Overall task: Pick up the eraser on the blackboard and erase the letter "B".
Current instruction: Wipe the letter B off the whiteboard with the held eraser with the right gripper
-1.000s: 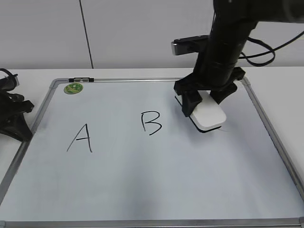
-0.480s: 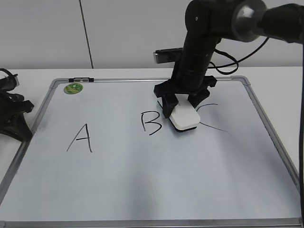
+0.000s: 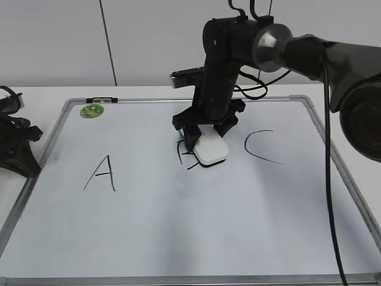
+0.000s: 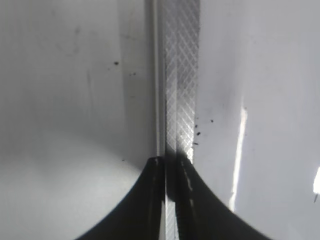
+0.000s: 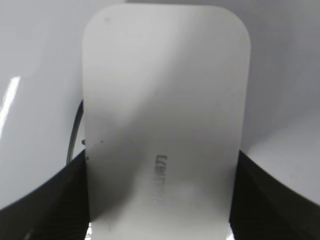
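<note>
Eraser [image 3: 211,149], flat white oblong, rounded corners, grey lettering, covering letter "B" [image 3: 183,156]

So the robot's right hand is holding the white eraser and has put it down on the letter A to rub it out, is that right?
Not quite. The right hand does hold the white eraser, but it sits on the letter B, not the A. The exterior view shows the A untouched further left on the whiteboard.

Bright even light, soft shadows, blurry wrist close-ups
</note>
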Controlling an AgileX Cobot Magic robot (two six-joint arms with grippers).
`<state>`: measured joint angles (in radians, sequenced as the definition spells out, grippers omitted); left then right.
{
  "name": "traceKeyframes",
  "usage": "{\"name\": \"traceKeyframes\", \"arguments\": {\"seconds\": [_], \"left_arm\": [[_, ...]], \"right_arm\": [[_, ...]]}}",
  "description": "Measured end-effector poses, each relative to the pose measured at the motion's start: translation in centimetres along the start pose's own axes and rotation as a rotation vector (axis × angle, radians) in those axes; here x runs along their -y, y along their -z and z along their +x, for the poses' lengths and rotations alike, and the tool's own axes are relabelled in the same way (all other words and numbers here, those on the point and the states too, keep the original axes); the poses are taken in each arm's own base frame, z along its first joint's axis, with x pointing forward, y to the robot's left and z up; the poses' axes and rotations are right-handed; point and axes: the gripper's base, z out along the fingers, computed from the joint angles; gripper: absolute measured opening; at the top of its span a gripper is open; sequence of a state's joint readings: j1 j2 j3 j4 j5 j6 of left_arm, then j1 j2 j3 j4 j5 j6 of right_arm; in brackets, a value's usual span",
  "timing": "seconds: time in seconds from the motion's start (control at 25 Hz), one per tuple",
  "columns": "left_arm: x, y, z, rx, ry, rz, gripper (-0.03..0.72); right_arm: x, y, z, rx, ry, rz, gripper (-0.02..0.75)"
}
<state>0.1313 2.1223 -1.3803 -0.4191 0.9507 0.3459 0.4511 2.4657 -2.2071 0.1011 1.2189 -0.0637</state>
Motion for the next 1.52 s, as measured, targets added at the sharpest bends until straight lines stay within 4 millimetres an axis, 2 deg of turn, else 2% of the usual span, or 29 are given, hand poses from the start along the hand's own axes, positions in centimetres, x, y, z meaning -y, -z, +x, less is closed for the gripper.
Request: {"name": "traceKeyframes", "arguments": {"seconds": [0.2,1.0,1.36,1.52], "left_arm": [[0.0,0.0,0.0,0.0,0.0,0.0,0.029],[0.0,0.0,0.0,0.0,-0.001,-0.001,0.029],[0.0,0.0,0.0,-0.001,-0.001,-0.002,0.03],[0.0,0.0,0.0,-0.001,-0.001,-0.002,0.032]], "right_arm": [[-0.6,-0.5,0.1,-0.014,0.025,0.017,0.524],[-0.2,-0.5,0.2,-0.028,0.135,0.06,0.524],[-1.5,-0.6,0.1,-0.023,0.155,0.005,0.524],[-3.5,-0.8,0.2,-0.028,0.196,-0.002,0.524]]}}
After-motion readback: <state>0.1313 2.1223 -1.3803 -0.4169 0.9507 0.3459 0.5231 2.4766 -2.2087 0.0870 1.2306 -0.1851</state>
